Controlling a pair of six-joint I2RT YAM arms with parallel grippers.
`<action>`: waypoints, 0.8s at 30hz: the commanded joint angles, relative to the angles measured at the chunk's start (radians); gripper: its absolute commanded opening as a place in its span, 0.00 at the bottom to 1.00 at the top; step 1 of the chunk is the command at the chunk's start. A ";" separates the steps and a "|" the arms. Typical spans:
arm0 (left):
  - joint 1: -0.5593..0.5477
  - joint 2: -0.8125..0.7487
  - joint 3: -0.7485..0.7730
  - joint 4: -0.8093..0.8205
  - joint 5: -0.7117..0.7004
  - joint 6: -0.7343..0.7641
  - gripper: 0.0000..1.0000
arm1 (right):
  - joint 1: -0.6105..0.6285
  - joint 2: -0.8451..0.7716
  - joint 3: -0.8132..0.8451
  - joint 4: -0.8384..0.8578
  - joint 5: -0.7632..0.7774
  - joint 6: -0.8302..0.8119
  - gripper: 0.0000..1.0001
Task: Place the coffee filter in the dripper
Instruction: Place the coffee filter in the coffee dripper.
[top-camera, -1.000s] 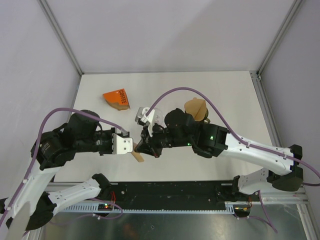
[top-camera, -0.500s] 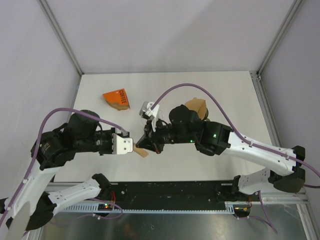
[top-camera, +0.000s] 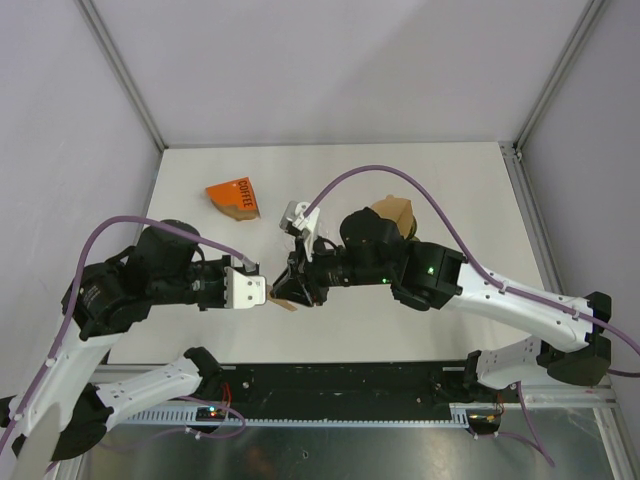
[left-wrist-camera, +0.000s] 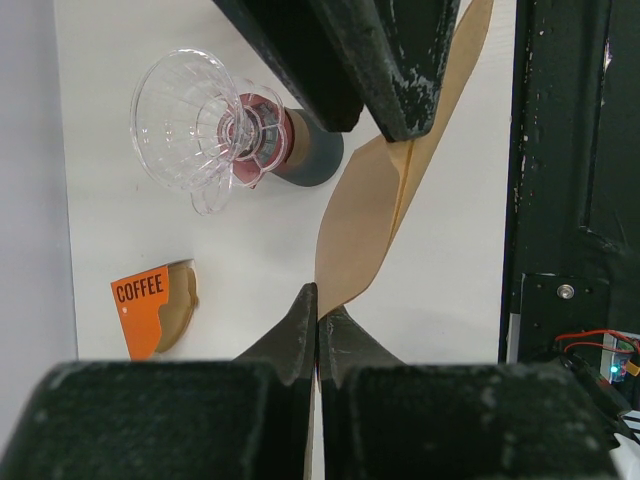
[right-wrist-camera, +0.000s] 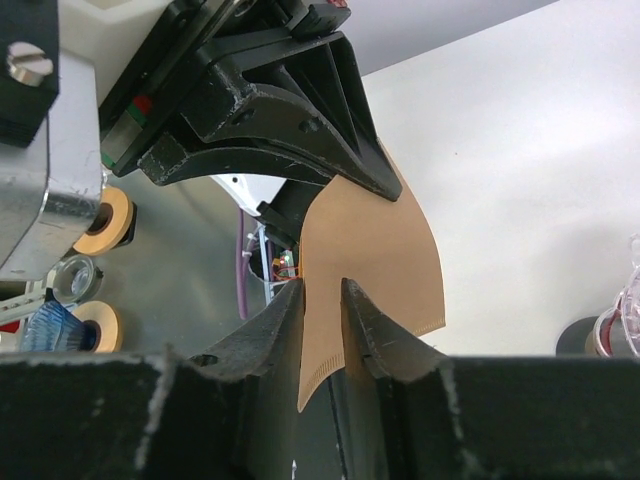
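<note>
The left gripper (left-wrist-camera: 318, 312) is clamped on the brown paper coffee filter (left-wrist-camera: 362, 215), held up between both arms. The right gripper (right-wrist-camera: 322, 292) straddles the filter's other edge, its jaws slightly apart (paper loose between them). The clear dripper (left-wrist-camera: 195, 130) stands apart from the filter.

My two pincers meet over the white table (top-camera: 460, 190), toward its near edge. My left pincer (top-camera: 264, 292) reaches in from the left and my right pincer (top-camera: 299, 287) from the right. The brown coffee filter (top-camera: 283, 303) sits between their tips, touching both. Farther back lies an orange packet (top-camera: 233, 199) marked COFFEE. A brown object (top-camera: 393, 213) shows beyond my right arm, partly hidden.
</note>
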 joint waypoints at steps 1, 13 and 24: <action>-0.010 0.006 0.021 -0.019 0.008 0.013 0.00 | -0.003 -0.023 0.015 0.029 -0.014 0.005 0.26; -0.010 0.002 0.018 -0.019 0.004 0.011 0.00 | -0.004 -0.022 0.015 0.055 -0.038 0.015 0.00; -0.013 0.002 0.019 -0.019 0.006 0.011 0.00 | -0.011 -0.007 0.014 0.059 -0.055 0.035 0.19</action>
